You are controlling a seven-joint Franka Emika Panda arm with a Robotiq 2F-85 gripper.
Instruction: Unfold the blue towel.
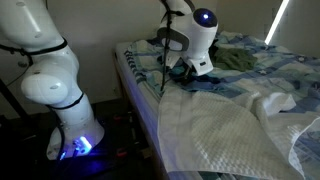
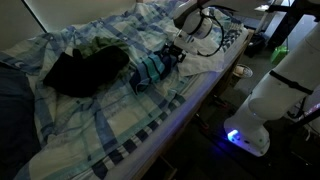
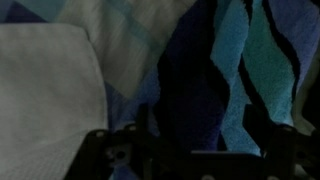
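White waffle blanket (image 1: 215,130) nearest, draped over the bed (image 1: 133,75) edge. Blue towel (image 2: 150,70) bunched mid-bed on the checked sheet (image 2: 90,130), beside a dark clothes pile (image 2: 85,68). Gripper (image 3: 185,150) just above the towel, jaws spread wide, gripping nothing. Room dim; robot base (image 2: 245,135) glows blue beside the bed.

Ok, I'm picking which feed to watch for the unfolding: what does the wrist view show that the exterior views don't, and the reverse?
Wrist view only: the blue towel's wavy teal-and-navy stripes close up, with the open jaws' dark silhouettes along the bottom edge. Exterior views only: the arm, its blue-lit base, and a dark clothes pile beside the towel. Both: towel, white blanket, bedsheet.
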